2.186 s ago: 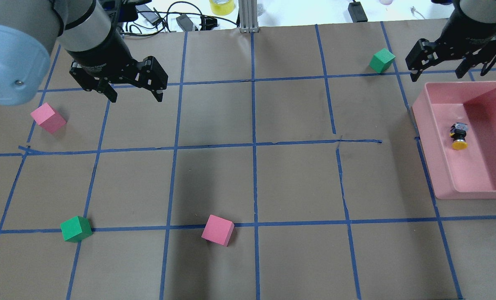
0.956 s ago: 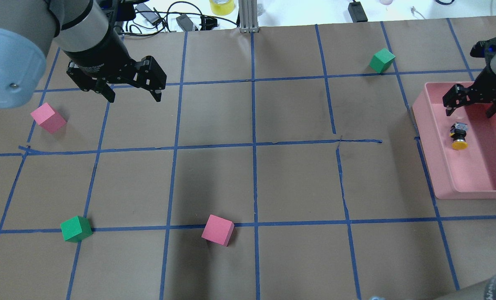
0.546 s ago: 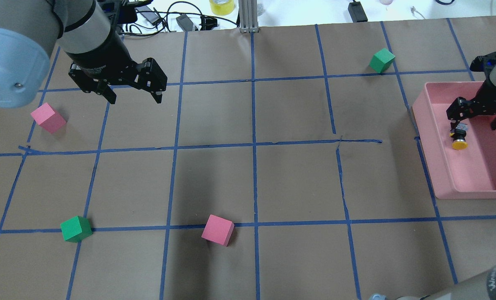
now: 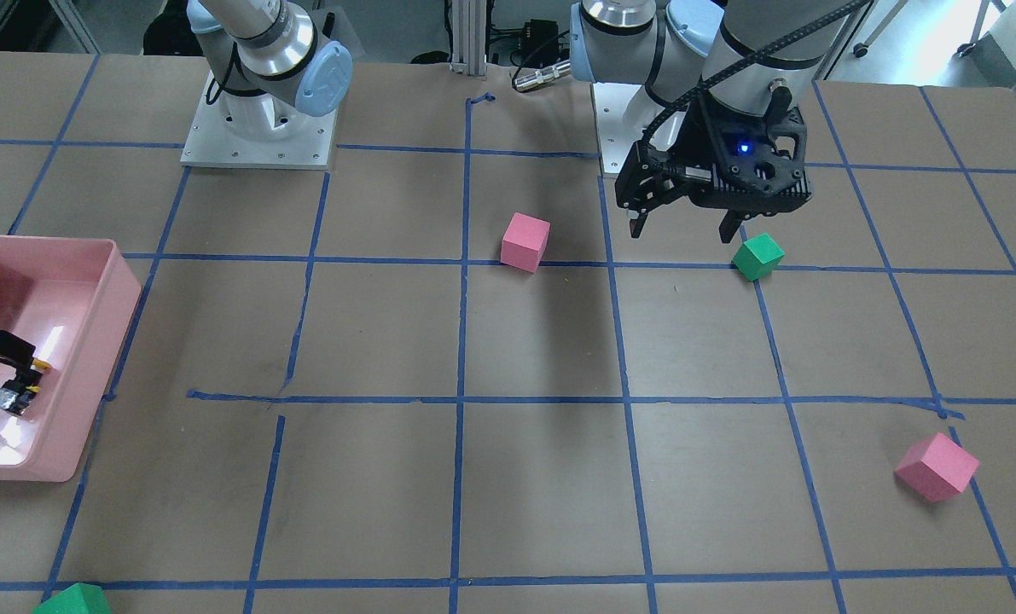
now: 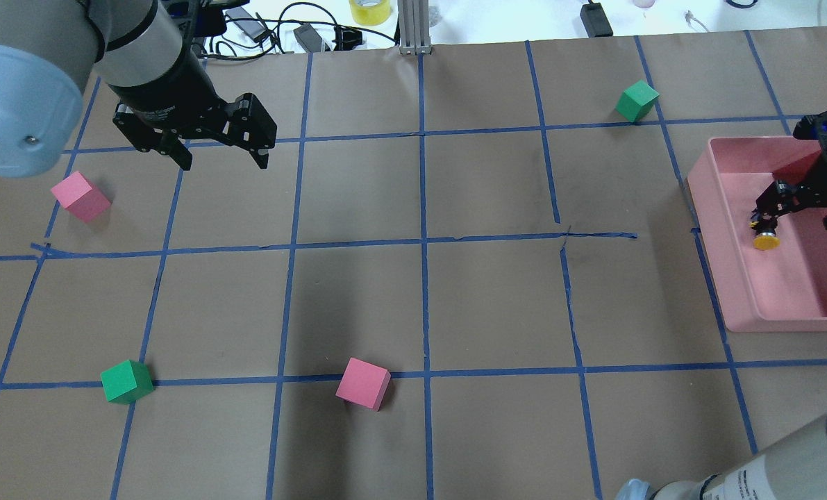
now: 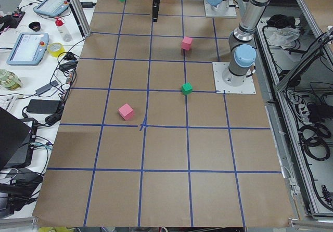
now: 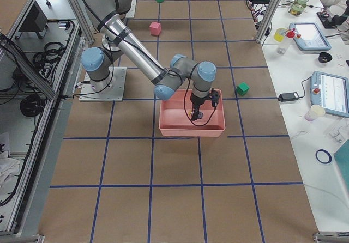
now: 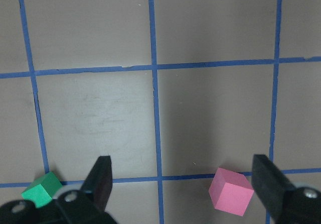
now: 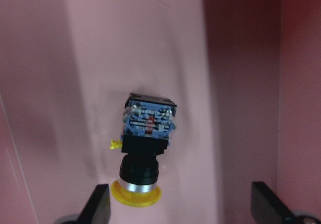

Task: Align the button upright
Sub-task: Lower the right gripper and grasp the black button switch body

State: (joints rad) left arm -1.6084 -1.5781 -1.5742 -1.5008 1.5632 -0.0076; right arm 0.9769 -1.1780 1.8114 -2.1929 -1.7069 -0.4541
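Observation:
The button (image 5: 766, 241) lies on its side on the floor of a pink bin (image 5: 712, 229), its yellow cap toward the robot. My right gripper (image 5: 800, 217) is down inside the bin, open, with one finger over the button's base. In the right wrist view the button (image 9: 148, 143) sits between the open fingers (image 9: 100, 204), closer to the left one and touching neither. The button (image 4: 17, 394) also shows in the front view at the bin's edge. My left gripper (image 5: 226, 164) hangs open and empty above the table at the far left.
Two pink cubes (image 5: 80, 196) (image 5: 363, 383) and two green cubes (image 5: 127, 381) (image 5: 637, 100) lie scattered on the taped brown table. The bin's walls (image 4: 124, 290) stand close around my right gripper. Cables and a tape roll (image 5: 369, 10) lie past the far edge.
My right gripper has come from beyond the bin's far wall down into the bin, onto the button. The button and my left gripper have stayed put.

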